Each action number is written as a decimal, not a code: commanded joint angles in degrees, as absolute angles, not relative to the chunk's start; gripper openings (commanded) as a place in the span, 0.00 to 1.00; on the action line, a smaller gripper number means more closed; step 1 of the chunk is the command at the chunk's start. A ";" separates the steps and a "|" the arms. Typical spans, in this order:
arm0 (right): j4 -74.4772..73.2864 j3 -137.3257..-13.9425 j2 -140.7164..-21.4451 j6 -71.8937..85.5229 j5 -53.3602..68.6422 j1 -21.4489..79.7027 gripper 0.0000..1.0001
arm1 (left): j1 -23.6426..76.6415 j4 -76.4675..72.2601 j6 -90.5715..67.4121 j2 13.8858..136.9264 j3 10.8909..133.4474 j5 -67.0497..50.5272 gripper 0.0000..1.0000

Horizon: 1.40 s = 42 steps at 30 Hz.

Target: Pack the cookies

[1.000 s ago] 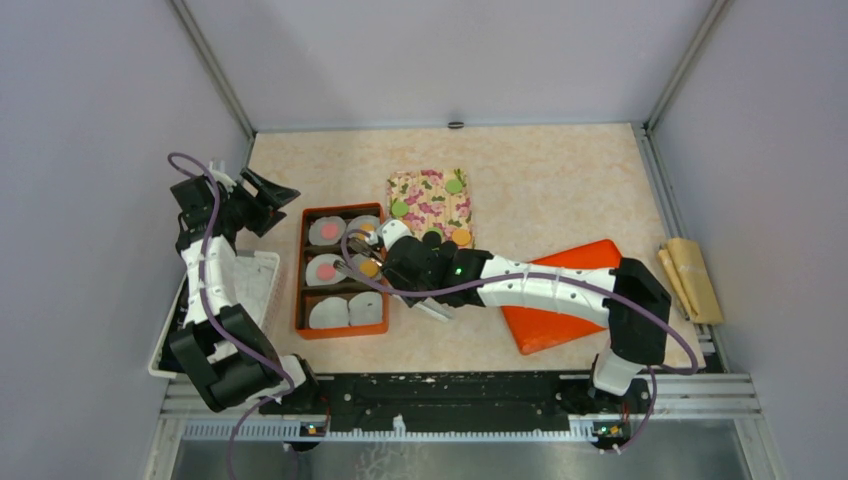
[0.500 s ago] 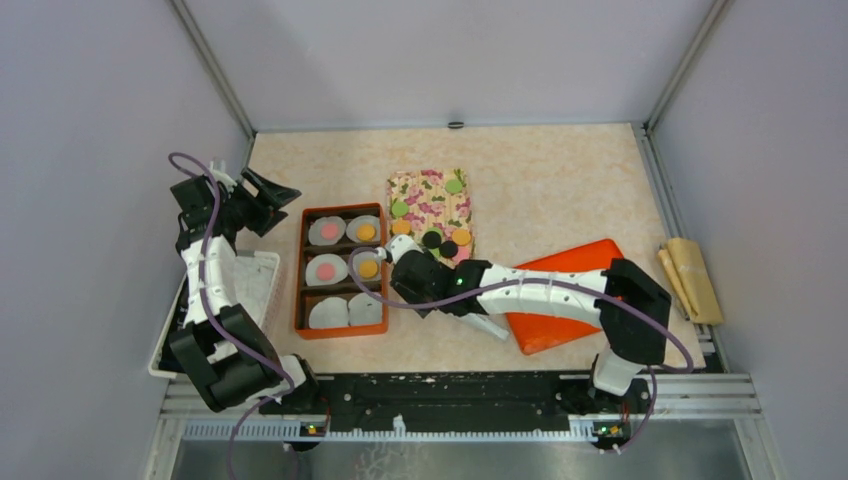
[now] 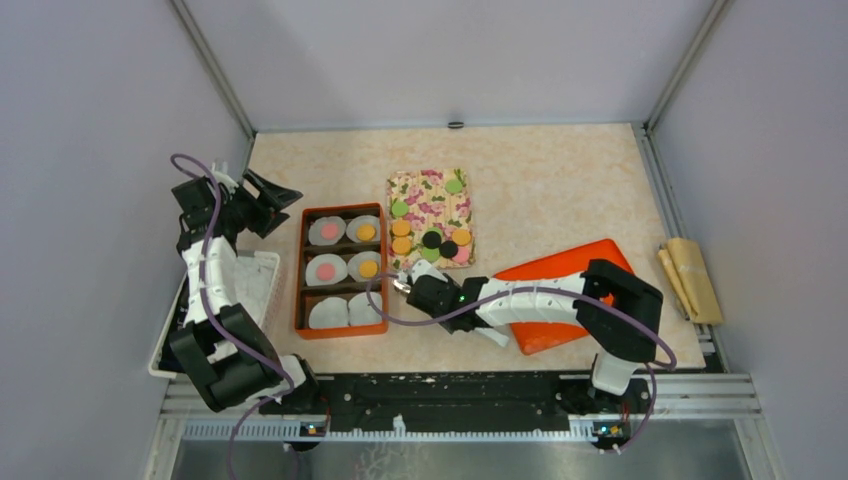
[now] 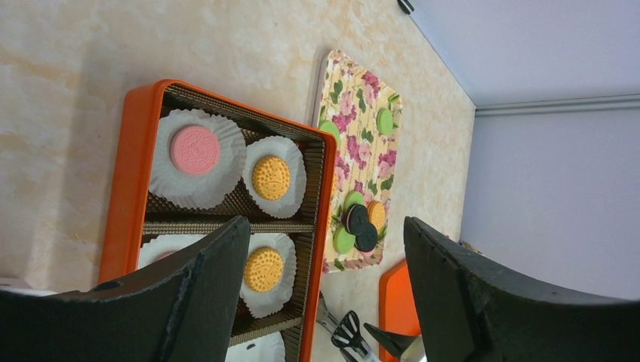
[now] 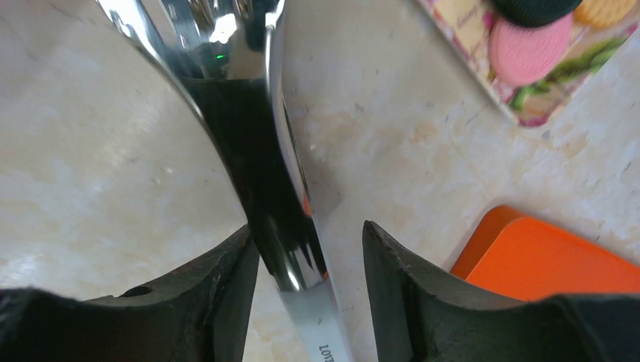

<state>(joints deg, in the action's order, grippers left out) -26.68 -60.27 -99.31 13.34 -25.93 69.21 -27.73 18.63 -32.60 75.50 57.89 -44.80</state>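
Top external, beige tabletop (image 3: 560,180), lilac walls (image 3: 450,60), cookies (image 3: 432,239)

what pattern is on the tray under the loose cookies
Floral tray: pink flowers, green leaves on cream; left wrist view.

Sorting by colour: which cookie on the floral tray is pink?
The pink cookie at the floral tray's near right corner, beside a black cookie; the rest there are green, orange or black.

My left tool (image 4: 326,230) hangs wide open at far left; my right tool (image 5: 306,234), reaching left, grips tongs (image 5: 260,151).
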 commanded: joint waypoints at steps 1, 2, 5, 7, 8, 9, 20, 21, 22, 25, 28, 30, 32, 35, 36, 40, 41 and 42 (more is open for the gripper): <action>-26.27 -59.54 -97.02 15.50 -26.95 68.93 0.23 | -28.20 17.73 -31.89 75.74 57.30 -47.35 0.81; -26.54 -59.86 -96.77 15.69 -26.93 68.93 0.07 | -28.19 17.74 -31.98 75.84 57.30 -47.51 0.80; -27.40 -61.77 -95.50 15.56 -26.36 68.91 0.00 | -28.19 17.97 -31.84 75.76 57.52 -47.46 0.80; -28.13 -62.96 -94.65 15.61 -26.45 68.90 0.00 | -28.21 18.01 -31.82 75.55 57.69 -47.48 0.80; -28.72 -63.59 -93.80 15.76 -26.67 68.95 0.00 | -28.15 18.05 -31.77 75.48 57.78 -47.54 0.80; -29.48 -64.29 -92.98 16.00 -27.10 68.93 0.00 | -28.13 18.07 -31.73 75.41 57.87 -47.56 0.80; -32.29 -74.37 -85.64 18.93 -29.75 55.88 0.00 | -28.12 16.31 -33.70 74.69 57.66 -49.32 0.80; -32.18 -75.54 -86.20 18.33 -30.09 53.58 0.00 | -28.05 16.22 -33.79 74.77 57.73 -49.48 0.80; -32.17 -76.92 -87.14 17.39 -30.70 51.28 0.00 | -28.05 16.16 -33.88 74.86 57.86 -49.48 0.80; -32.92 -82.23 -92.40 13.97 -35.54 45.68 0.00 | -28.08 15.90 -34.01 74.93 57.88 -49.72 0.80; -34.57 -89.15 -101.60 9.89 -42.38 42.08 0.00 | -27.96 15.73 -33.89 74.82 57.76 -49.51 0.80; -36.44 -93.53 -108.30 7.17 -47.99 40.30 0.00 | -27.99 15.78 -33.61 74.71 57.82 -49.50 0.80; -38.31 -97.77 -115.00 4.38 -53.47 39.05 0.00 | -28.00 15.82 -33.42 74.73 57.83 -49.33 0.80; -43.40 -104.82 -125.02 2.11 -59.62 37.20 0.00 | -27.96 15.76 -33.35 75.05 57.66 -49.35 0.80; -45.29 -107.11 -128.16 2.22 -61.46 36.70 0.00 | -27.99 15.76 -33.26 75.29 57.59 -49.43 0.80; -47.97 -111.65 -136.10 1.12 -66.43 35.03 0.00 | -27.91 15.92 -32.67 75.96 57.35 -49.31 0.80; -48.21 -112.03 -137.23 0.91 -66.58 34.84 0.00 | -27.88 15.89 -32.61 76.08 57.24 -49.31 0.80; -48.45 -112.21 -138.00 0.93 -66.66 34.71 0.00 | -27.95 15.80 -32.53 76.27 57.14 -49.31 0.80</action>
